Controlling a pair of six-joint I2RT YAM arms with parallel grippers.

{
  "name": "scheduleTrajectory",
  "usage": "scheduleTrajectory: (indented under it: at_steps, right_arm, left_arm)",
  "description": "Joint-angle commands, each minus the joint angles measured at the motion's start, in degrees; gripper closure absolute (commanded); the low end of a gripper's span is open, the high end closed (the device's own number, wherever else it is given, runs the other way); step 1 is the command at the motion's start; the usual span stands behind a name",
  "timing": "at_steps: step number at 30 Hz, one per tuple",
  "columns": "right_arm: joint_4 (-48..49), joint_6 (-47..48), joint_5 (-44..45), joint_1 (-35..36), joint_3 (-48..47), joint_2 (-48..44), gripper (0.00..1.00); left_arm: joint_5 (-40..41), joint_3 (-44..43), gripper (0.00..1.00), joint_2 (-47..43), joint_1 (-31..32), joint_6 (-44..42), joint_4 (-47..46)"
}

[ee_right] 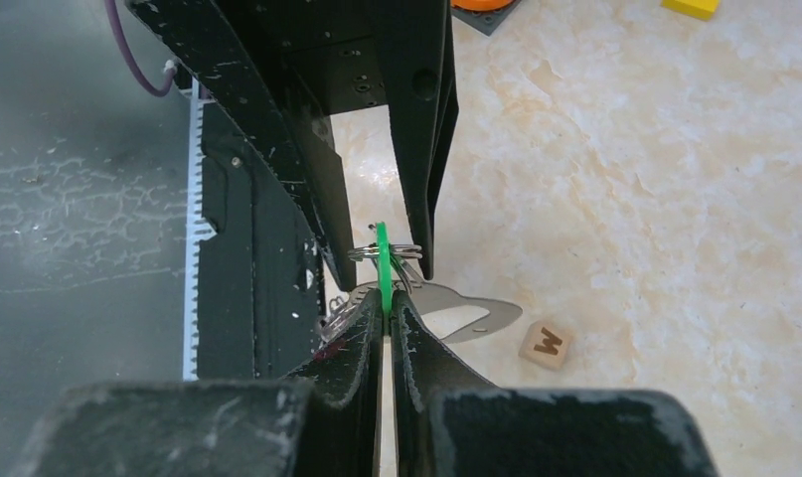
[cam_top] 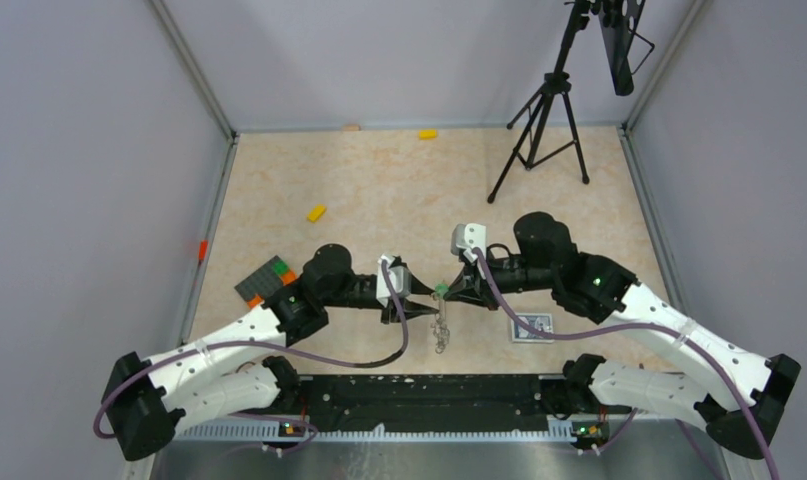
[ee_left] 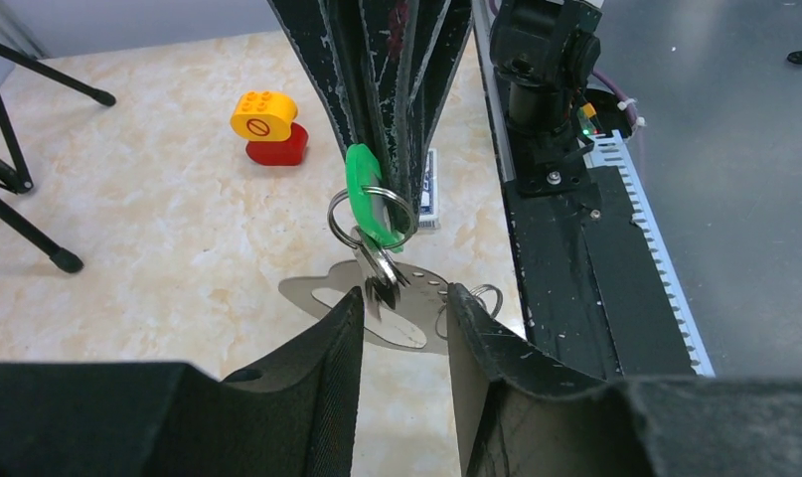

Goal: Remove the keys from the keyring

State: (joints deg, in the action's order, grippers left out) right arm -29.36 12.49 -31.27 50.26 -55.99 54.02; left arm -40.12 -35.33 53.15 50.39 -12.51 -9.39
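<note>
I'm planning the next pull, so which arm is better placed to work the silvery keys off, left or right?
Left, probably. The left gripper has open jaws flanking the hanging silvery keys, while the right gripper is shut on the green key, holding the bunch up.

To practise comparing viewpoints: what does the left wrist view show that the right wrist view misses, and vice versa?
Only the left wrist: a yellow-and-red toy block and tripod legs. Only the right wrist: a brown lettered cube and a yellow brick. Both: the green key pinched by the right hand, with the flat grey keyring below it.
</note>
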Motion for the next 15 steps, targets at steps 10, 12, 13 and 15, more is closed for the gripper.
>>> scheduleTrajectory:
  at_steps: [10, 12, 13, 15]
  right_arm:
    - [4.25, -0.89, -3.10, 0.46, -1.41, -0.29, 1.00]
    - [4.22, -0.89, -3.10, 0.46, -1.31, -0.31, 1.00]
    - [4.19, -0.93, -3.10, 0.48, -1.22, -0.33, 1.00]
    - [4.17, -0.89, -3.10, 0.47, -1.02, -0.44, 1.00]
  left_arm:
    - [-1.36, 0.18, 0.70, 1.61, 0.12, 0.50, -3.61]
    - [-1.28, 0.18, 0.73, 1.61, 0.15, 0.53, -3.58]
    - [-1.24, 0.10, 0.74, 1.61, 0.15, 0.47, -3.60]
    - [-1.22, 0.09, 0.76, 1.70, 0.12, 0.49, -3.56]
